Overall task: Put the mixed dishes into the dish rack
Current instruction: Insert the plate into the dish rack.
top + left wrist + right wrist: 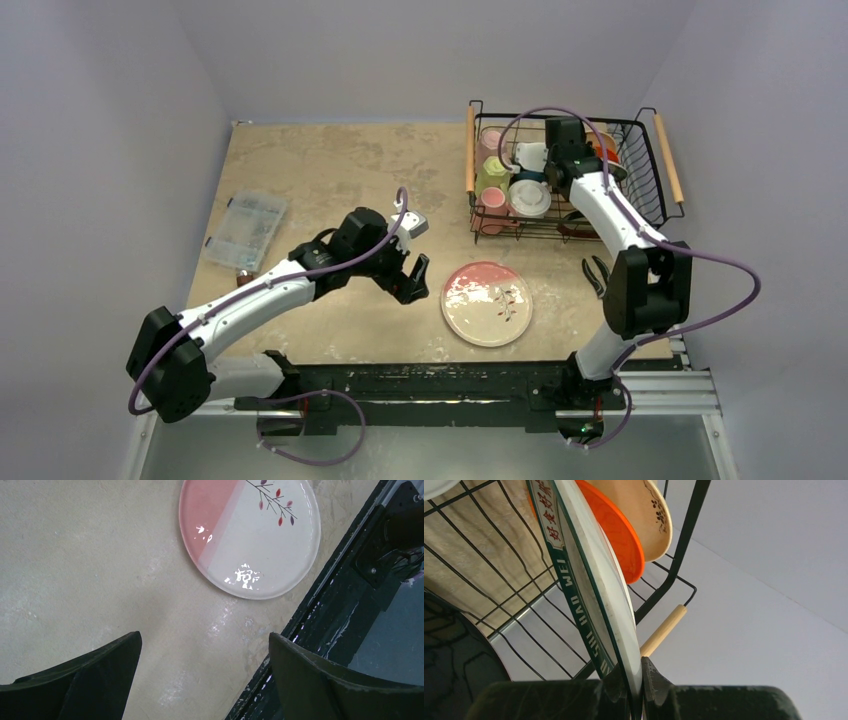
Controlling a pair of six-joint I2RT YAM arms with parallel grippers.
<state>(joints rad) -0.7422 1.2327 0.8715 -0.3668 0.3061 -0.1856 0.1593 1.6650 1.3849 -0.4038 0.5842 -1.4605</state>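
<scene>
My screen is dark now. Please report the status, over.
Left jaws open, empty, over table. Right jaws shut on white plate, standing in dish rack. Pink-cream plate lies on table. Nothing lies between it and left jaws.

Dish rack [470, 150] crowded around upright plate [599, 600]

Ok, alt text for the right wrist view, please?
The right gripper is shut on the rim of a lettered white plate standing on edge in the dish rack. Behind it stand an orange plate and a cream plate.
</scene>
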